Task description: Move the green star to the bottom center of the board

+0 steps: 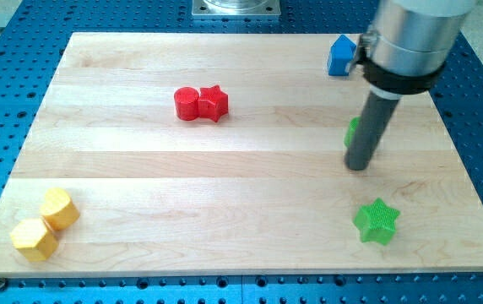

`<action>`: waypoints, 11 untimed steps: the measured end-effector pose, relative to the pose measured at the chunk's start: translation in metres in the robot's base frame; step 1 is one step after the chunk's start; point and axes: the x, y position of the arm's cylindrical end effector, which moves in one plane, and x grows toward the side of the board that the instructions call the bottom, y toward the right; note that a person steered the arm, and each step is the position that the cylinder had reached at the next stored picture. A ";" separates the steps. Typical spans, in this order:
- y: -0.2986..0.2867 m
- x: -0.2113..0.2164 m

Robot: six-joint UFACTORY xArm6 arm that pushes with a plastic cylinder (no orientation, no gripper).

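The green star (377, 221) lies on the wooden board (225, 194) near the view's bottom right. My tip (357, 166) rests on the board above the star and slightly to its left, apart from it by a clear gap. A second green block (352, 131) is mostly hidden behind the rod, so its shape cannot be made out.
A red cylinder (187, 103) and a red star (213, 103) touch each other at the upper middle left. A blue block (340, 56) sits at the top right by the arm. Two yellow blocks (59, 209) (34, 239) sit at the bottom left corner.
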 end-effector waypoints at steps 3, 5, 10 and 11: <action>0.084 0.017; 0.010 0.121; -0.040 0.109; -0.016 0.109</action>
